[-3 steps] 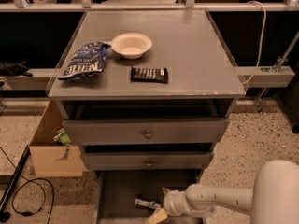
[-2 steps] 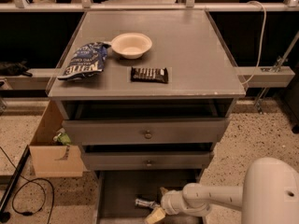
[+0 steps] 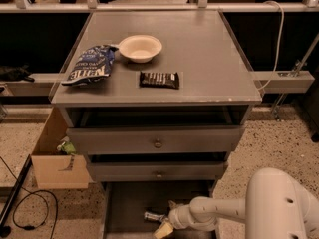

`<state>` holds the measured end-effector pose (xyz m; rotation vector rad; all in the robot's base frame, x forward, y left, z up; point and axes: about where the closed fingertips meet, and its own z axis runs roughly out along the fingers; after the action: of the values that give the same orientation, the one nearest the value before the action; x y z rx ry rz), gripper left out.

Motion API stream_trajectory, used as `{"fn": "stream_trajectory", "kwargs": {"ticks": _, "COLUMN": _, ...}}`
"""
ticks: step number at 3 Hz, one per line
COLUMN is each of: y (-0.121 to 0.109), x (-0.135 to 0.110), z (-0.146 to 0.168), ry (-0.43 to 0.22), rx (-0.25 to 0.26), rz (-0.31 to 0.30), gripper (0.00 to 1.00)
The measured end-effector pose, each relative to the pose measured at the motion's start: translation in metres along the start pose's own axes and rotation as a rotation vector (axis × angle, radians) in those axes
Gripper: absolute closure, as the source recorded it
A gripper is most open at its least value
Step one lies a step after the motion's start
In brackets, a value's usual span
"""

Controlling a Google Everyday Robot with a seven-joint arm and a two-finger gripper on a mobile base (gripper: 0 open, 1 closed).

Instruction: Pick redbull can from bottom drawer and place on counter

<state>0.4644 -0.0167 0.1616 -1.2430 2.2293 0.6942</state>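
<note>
The redbull can [image 3: 152, 216] lies on its side on the dark floor of the open bottom drawer [image 3: 124, 205], near the lower edge of the view. My gripper [image 3: 167, 217] reaches in from the right on a white arm, low inside the drawer. Its fingers stand apart, one pale fingertip [image 3: 163, 229] in front of the can's right end and one behind it. The can's left end shows; its right end is hidden by the gripper. The counter [image 3: 204, 49] is the grey top above the drawers.
On the counter lie a blue chip bag [image 3: 89, 66], a white bowl [image 3: 140, 48] and a dark candy bar [image 3: 159, 79]. Two upper drawer fronts with knobs [image 3: 157, 144] overhang the bottom drawer. A cardboard box [image 3: 52, 158] and a black cable [image 3: 30, 208] lie on the floor at left.
My gripper has crept a little to the left inside the bottom drawer, closer around the can's right end. The can and the counter items have not moved.
</note>
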Motion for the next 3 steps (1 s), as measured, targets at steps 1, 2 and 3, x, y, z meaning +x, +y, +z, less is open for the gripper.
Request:
{"fn": "stream_trajectory", "kwargs": {"ticks": 1, "y": -0.007, "x": 0.008, "z": 0.013, "ry": 0.007, "rx": 0.024, "rz": -0.017, "gripper": 0.00}}
{"fn": "stream_trajectory", "kwargs": {"ticks": 2, "y": -0.016, "x": 0.014, "z": 0.027, "ry": 0.019, "rx": 0.051, "rz": -0.039, "gripper": 0.00}}
{"fn": "stream_trajectory", "kwargs": {"ticks": 3, "y": -0.016, "x": 0.014, "z": 0.028, "ry": 0.020, "rx": 0.053, "rz": -0.039, "gripper": 0.17}}
